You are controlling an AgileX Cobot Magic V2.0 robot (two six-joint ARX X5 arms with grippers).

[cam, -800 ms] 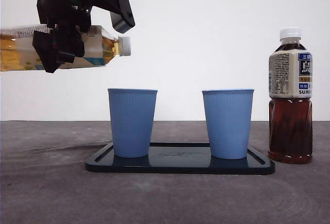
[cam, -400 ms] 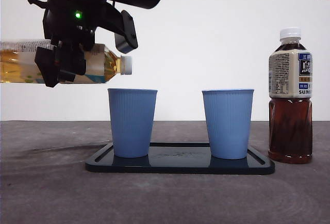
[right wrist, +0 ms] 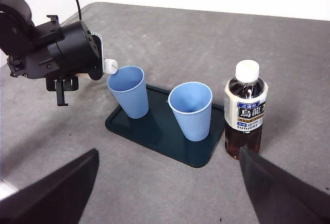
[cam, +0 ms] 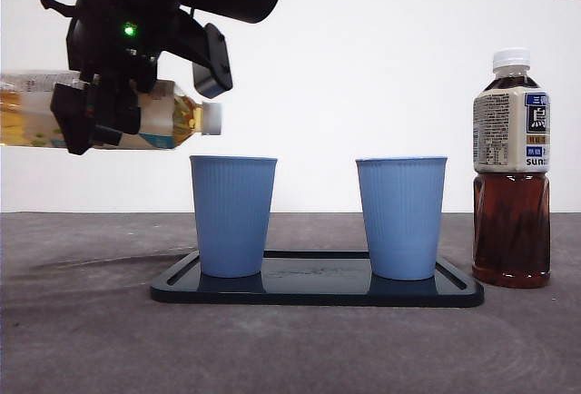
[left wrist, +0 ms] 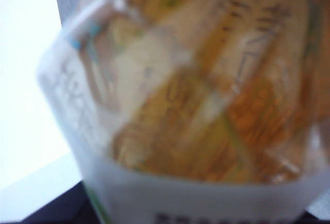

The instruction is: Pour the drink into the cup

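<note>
Left gripper (cam: 95, 108) is clamped on the tea bottle (cam: 168, 114), which I see lying almost level in the air, white cap (cam: 211, 118) on, above and just left of the left blue cup (cam: 232, 216). That cup shares the dark tray (cam: 318, 292) with the right blue cup (cam: 400, 217). Beside the tray stands a dark tea bottle (cam: 511, 167), upright. Right gripper (right wrist: 167, 193) hangs high, jaws spread, nothing between them.
</note>
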